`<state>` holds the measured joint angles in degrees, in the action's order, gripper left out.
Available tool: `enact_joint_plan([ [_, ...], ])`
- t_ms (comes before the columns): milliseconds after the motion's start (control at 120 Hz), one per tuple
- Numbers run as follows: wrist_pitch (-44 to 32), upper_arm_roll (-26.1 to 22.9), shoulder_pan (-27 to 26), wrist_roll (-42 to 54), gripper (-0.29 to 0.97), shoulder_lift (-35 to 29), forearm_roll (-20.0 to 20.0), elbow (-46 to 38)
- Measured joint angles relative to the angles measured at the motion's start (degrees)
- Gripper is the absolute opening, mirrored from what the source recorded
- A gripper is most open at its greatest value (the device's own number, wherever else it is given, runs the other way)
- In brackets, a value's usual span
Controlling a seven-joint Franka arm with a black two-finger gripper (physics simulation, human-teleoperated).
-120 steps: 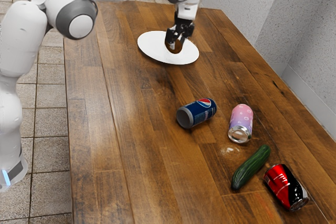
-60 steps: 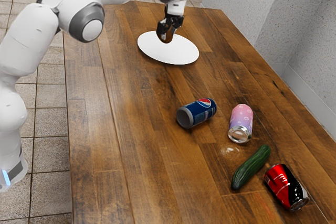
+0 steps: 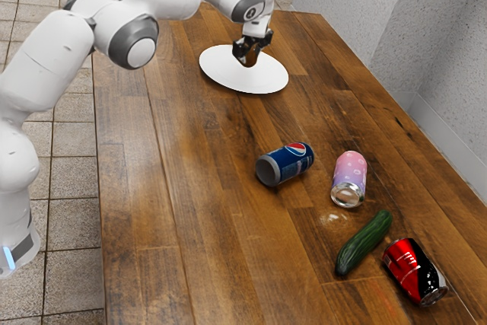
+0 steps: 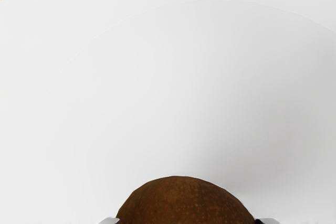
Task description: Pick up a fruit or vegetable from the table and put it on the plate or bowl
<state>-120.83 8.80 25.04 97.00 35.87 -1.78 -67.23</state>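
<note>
**Brown fruit held over the plate, ready to be let go**

The brown fruit (image 4: 184,203) is pinched from both sides by the black fingers of the gripper (image 3: 248,52). Right beneath the fingertips spreads the white plate (image 3: 268,78); I cannot tell whether the fruit touches it. This looks like the placing step. The next move likely calls for a slight lowering, then a gentle parting of the fingers so the round fruit does not roll. Well away from the fingers lie a Pepsi can (image 3: 285,164), a pink can (image 3: 349,178), a cucumber (image 3: 364,242) and a red can (image 3: 412,271).
</note>
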Motion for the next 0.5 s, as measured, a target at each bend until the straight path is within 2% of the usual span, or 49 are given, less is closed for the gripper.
enact_joint_plan([
  [142, -0.6, 1.7, -0.6, 0.8, 0.45, 0.1, 0.0, -0.1],
  [308, -0.7, 1.8, -1.4, 1.4, 0.61, -0.7, -0.1, -0.2],
  [367, 0.5, 1.2, -5.1, 1.6, 0.63, -5.7, -0.2, -1.4],
  [400, 1.3, 0.2, -8.4, 1.5, 0.64, -9.5, 1.2, -3.1],
  [450, 2.9, -1.5, -12.4, -0.1, 0.65, -16.1, 4.7, -9.2],
  [500, 7.3, -2.4, -16.6, -4.6, 0.66, -22.3, 5.0, -13.5],
])
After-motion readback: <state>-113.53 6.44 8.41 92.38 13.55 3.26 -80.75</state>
